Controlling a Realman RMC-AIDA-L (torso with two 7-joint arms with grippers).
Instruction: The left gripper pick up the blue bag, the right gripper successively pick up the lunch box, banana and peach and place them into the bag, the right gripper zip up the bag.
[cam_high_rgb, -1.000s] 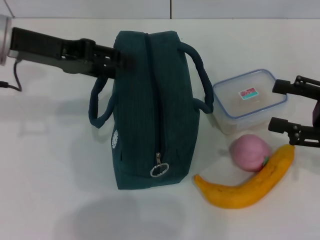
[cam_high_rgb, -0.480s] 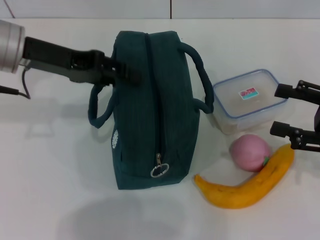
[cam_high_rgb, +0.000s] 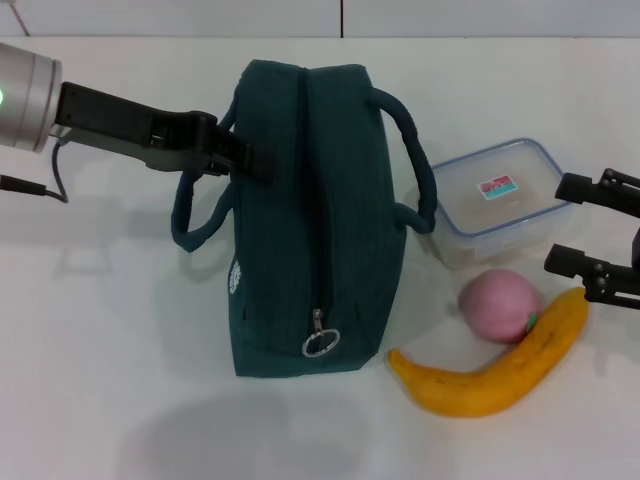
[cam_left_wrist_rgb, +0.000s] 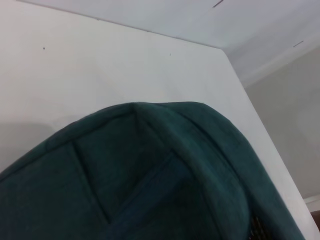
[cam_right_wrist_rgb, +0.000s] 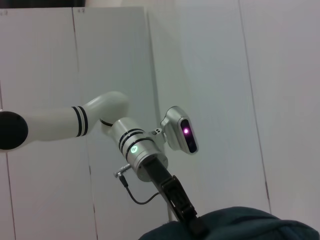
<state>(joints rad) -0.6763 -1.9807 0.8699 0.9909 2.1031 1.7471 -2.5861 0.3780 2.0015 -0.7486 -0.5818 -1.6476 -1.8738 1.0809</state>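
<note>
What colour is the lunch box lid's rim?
Blue, around a clear lid on the lunch box; the head view shows it best.

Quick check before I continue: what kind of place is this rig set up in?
Probably a lab or test room, not a kitchen: a bare white table, plain white panelled walls, and only staged items, the blue bag, lunch box, peach and banana.

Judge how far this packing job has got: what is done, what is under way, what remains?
Nothing is packed yet. The left end effector is at the upper side of the blue bag, whose zipper is undone. The right end effector waits open beside the lunch box. Lunch box, banana and peach lie outside the bag; packing and zipping remain.
</note>
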